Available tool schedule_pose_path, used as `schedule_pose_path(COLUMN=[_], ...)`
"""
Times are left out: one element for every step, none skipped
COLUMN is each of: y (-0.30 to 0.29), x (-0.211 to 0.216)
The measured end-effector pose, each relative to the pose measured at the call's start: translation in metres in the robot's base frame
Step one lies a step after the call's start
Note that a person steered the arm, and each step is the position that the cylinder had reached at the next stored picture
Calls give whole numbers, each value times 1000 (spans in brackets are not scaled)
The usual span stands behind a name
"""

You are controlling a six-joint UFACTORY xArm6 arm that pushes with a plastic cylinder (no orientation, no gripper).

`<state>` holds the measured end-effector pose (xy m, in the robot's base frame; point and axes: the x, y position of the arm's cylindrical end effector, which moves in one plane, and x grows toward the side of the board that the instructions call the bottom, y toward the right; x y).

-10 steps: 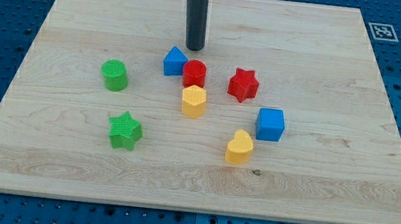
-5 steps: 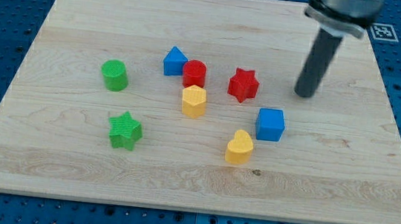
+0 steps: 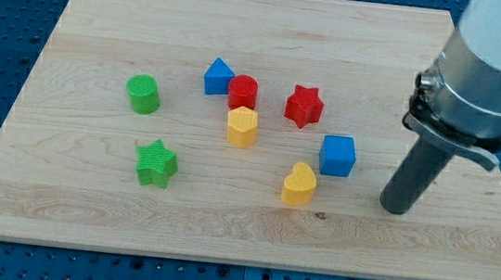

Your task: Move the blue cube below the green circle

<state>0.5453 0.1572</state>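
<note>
The blue cube (image 3: 337, 156) sits right of the board's middle. The green circle (image 3: 143, 93), a short cylinder, stands far off at the view's left. My tip (image 3: 395, 208) rests on the board to the right of the blue cube and slightly lower in the view, a small gap apart from it. The rod rises from the tip toward the view's upper right, into the arm's grey body.
A green star (image 3: 156, 164) lies below the green circle. A blue triangle (image 3: 217, 76), red cylinder (image 3: 243, 93), yellow hexagon-like block (image 3: 243, 126) and red star (image 3: 303, 105) cluster mid-board. A yellow heart (image 3: 299, 184) sits just below-left of the blue cube.
My tip has swept from the board's top middle, above the blue triangle, across to the right and down to beside the blue cube. No block has moved.
</note>
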Motion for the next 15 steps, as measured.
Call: schedule_pose_path(y=[0,0,-3,-23,-56,-72,-86,-99,-108,-117,-138,-156,-175,-202,-223], x=[-14,-40,-47,-43,-43,-43,-45,-59,-60,-60,-60,-60,-53,-36,-35])
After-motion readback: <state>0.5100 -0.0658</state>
